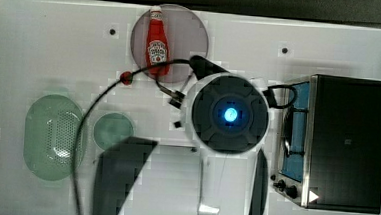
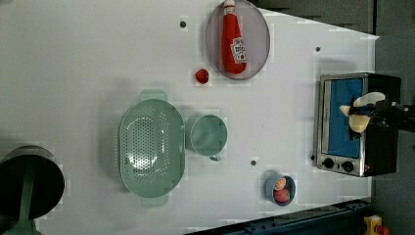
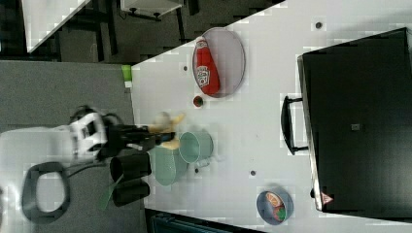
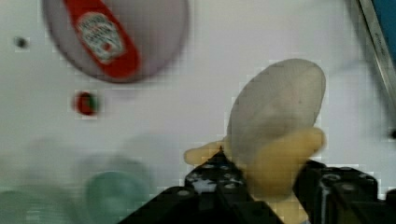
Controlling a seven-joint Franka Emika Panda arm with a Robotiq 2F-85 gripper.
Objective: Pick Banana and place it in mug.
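Observation:
A half-peeled banana (image 4: 275, 135), pale flesh over yellow peel, is clamped between the black fingers (image 4: 215, 179) of my gripper (image 4: 273, 184), which is shut on it. In the left view the gripper (image 2: 377, 115) holds the banana (image 2: 361, 110) high up, in front of the toaster oven. The right view has the banana (image 3: 167, 127) hanging just beside the rim of the teal-green mug (image 3: 195, 146). The mug (image 2: 208, 135) stands upright next to the colander, and its circle (image 1: 113, 131) lies well to the top view's left of the arm.
A pale-green perforated colander (image 2: 151, 147) sits by the mug. A ketchup bottle (image 2: 233, 41) lies on a purple plate (image 2: 258, 36), with a small red item (image 2: 201, 75) near it. Also here: a toaster oven (image 1: 346, 142), a blue fruit bowl (image 2: 280, 188) and a dark pot (image 2: 29, 183).

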